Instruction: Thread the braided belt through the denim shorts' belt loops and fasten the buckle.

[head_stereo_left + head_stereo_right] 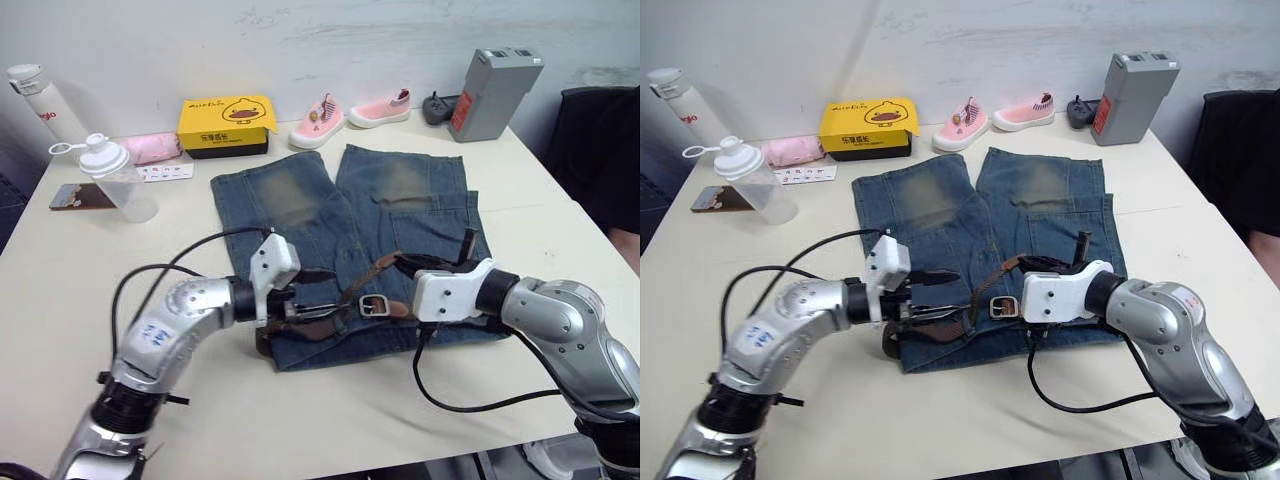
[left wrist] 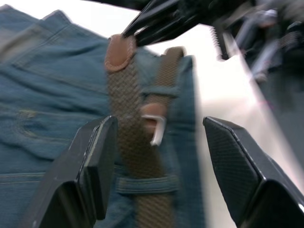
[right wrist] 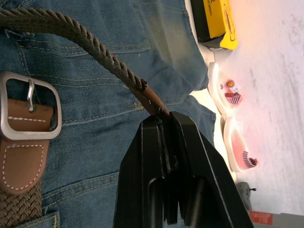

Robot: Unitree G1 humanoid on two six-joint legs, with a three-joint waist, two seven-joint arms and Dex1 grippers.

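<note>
Pinching the belt point(image 3: 85, 40) tip, the right tool point(image 3: 164, 124) is clamped; the left tool point(image 2: 159, 142) gapes wide over the shorts point(image 1: 300, 215) waistband, empty.

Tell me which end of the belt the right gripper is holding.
The right gripper holds the plain leather-capped tip of the braided belt, not the end with the buckle, which lies flat on the denim shorts.

Brown braided belt point(image 1: 345, 300) with silver buckle point(image 1: 374, 305) lies along the flat denim shorts' point(image 1: 300, 215) waistband.
</note>
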